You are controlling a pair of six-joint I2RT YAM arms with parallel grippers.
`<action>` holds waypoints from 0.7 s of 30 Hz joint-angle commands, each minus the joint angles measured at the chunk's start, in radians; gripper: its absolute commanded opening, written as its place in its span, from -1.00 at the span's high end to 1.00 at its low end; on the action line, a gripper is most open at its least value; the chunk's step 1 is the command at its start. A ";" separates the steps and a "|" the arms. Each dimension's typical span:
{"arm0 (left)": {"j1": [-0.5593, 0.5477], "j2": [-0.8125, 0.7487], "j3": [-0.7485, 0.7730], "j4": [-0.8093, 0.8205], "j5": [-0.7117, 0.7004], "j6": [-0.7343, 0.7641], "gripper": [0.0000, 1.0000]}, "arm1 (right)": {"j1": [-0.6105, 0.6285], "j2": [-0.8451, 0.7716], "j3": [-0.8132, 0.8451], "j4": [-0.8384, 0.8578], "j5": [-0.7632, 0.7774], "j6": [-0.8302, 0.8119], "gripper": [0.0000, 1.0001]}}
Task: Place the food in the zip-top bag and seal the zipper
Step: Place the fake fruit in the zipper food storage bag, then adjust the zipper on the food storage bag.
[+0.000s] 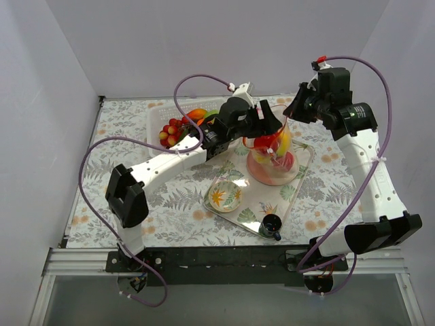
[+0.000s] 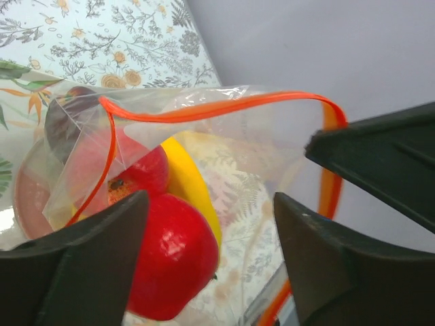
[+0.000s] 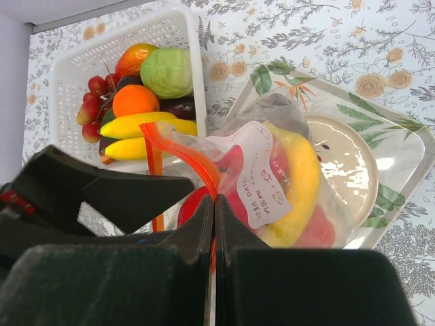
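Clear, crinkly plastic makes the bag [image 1: 272, 166] limp and slippery. It stands on the tray [image 1: 296, 191], loaded with food [image 2: 170, 251]. Right gripper [image 3: 214, 224] pinches the zipper [image 2: 217, 107], likely the firmest hold. Left gripper [image 2: 211, 204] hangs at the mouth, jaws wide and empty.

Clear zip-top bag [image 1: 273, 146] upright, orange zipper [image 2: 217, 106] unsealed; red apples [image 2: 170, 255], banana [image 3: 302, 180] inside.
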 commanded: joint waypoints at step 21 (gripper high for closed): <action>-0.002 -0.232 -0.194 -0.181 -0.278 -0.021 -0.07 | 0.000 -0.020 0.099 0.028 -0.013 0.005 0.97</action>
